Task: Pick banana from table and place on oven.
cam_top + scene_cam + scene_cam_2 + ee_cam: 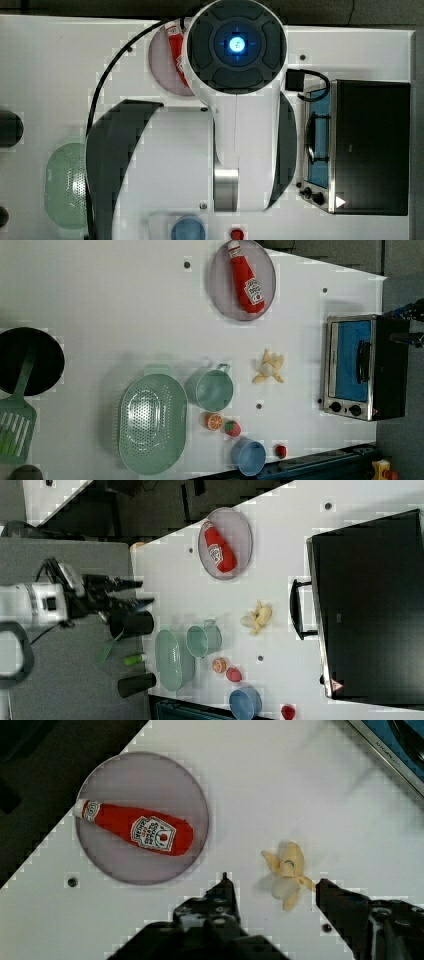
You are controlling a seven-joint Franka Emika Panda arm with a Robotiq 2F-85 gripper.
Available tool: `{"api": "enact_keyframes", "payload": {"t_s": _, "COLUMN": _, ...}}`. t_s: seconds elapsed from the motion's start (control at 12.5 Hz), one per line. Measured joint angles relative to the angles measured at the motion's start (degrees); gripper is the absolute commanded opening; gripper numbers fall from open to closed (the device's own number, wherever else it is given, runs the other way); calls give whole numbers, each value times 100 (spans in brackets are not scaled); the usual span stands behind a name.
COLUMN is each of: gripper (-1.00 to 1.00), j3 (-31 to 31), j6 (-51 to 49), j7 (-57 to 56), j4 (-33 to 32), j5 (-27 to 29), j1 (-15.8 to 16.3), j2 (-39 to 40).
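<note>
The half-peeled toy banana (269, 367) lies on the white table (100, 300) between the teal cup and the oven (362, 367). In the right view the banana (257, 617) rests just off the handle of the oven (370, 605), whose black top is bare. My gripper (142, 592) is open and hangs far above the table. In the wrist view the gripper (274, 884) holds nothing, and the banana (287, 867) sits on the table (280, 780) far below, between the two dark fingertips (225, 892). In the top view my arm covers the banana, beside the oven (370, 145).
A ketchup bottle (246, 280) lies on a grey plate (222, 295). A green colander (150, 425), teal cup (214, 389), orange slice (214, 421), strawberry (231, 428) and blue bowl (248, 456) cluster beside the banana. A black pan (30, 360) and green spatula (15, 427) sit farther off.
</note>
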Motion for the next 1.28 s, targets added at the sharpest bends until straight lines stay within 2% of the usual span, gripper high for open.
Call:
{"api": "enact_keyframes", "payload": {"t_s": 0.24, "gripper": 99, "j3": -138, "j6": -747, "j7": 1, "j4": -1611, "j5": -3, "j1": -38, "j2": -1651}}
{"api": "enact_keyframes", "payload": {"t_s": 0.4, "gripper": 100, "j3": -156, "j6": -751, "j7": 1, "j4": -1735, "j5": 10, "j1": -111, "j2": -2300}}
{"api": "enact_keyframes", "payload": {"t_s": 0.56, "gripper": 100, "j3": -238, "j6": -695, "j7": 1, "j4": -1567, "j5": -11, "j1": -60, "j2": -2513}}
{"api": "enact_keyframes", "payload": {"t_s": 0.72, "gripper": 100, "j3": -310, "j6": -322, "j7": 44, "j4": -1544, "j5": -44, "j1": -76, "j2": -2418}}
{"api": "enact_keyframes", "payload": {"t_s": 0.88, "gripper": 100, "j3": -366, "j6": 83, "j7": 55, "j4": -1611, "j5": -13, "j1": -83, "j2": -1931}}
{"api": "enact_keyframes", "payload": {"t_s": 1.28, "gripper": 100, "j3": -276, "j6": 1663, "j7": 57, "j4": -2842, "j5": -34, "j1": -146, "j2": -499}}
